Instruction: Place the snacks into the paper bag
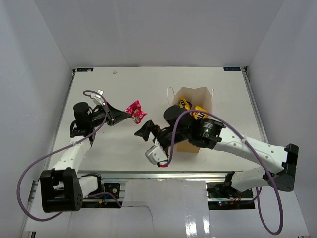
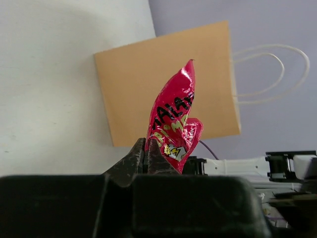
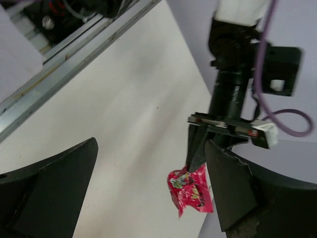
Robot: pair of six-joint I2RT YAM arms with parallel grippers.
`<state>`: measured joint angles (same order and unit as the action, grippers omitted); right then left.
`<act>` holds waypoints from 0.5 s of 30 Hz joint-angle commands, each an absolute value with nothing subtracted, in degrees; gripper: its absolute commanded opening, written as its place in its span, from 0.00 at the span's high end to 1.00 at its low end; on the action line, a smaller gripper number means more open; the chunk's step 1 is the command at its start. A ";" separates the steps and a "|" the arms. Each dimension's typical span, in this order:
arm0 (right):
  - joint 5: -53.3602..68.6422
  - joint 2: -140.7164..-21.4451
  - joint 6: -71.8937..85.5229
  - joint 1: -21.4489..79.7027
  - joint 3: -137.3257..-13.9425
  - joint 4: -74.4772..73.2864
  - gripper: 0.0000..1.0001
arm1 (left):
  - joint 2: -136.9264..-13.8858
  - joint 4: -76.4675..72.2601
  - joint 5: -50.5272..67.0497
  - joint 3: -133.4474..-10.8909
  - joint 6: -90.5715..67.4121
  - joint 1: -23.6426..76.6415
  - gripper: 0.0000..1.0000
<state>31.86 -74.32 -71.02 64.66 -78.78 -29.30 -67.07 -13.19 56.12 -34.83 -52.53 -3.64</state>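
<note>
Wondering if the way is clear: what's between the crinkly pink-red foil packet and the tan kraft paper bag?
In the top view, only bare white table separates packet and bag; the open right gripper hovers just nearer the arm bases.

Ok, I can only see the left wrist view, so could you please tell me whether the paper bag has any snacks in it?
Observer: Yes, the top view shows yellow packets inside the open paper bag.
Operator: Thank you. Where is the right gripper, please?
Observer: The right gripper is left of the bag, jaws wide open and empty, pointing towards the red packet.
Operator: Is that packet above the bag?
Observer: No; from above, the left gripper holds it to the left of the bag, apart from it.
</note>
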 commanded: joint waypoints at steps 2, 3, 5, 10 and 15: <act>13.82 -76.72 -85.33 68.20 -73.48 -24.09 0.04 | -58.47 -14.68 58.10 -31.82 -57.74 -1.06 1.00; 12.93 -77.34 -86.12 68.29 -73.48 -23.56 0.04 | -57.23 -14.33 58.10 -31.38 -59.31 -0.97 1.00; 10.56 -78.40 -88.58 68.29 -73.30 -23.21 0.03 | -54.77 -14.06 58.44 -29.80 -60.81 -0.97 1.00; 8.35 -79.10 -88.86 68.29 -72.42 -19.44 0.03 | -48.26 -8.37 58.54 -28.65 -61.62 -0.97 1.00; 6.42 -80.24 -88.85 68.20 -72.25 -16.53 0.05 | -43.78 -1.59 59.32 -28.65 -60.29 1.05 1.00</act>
<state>9.13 -80.20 -87.42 68.12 -71.96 -21.56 -46.52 -6.11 57.89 -28.75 -60.51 0.40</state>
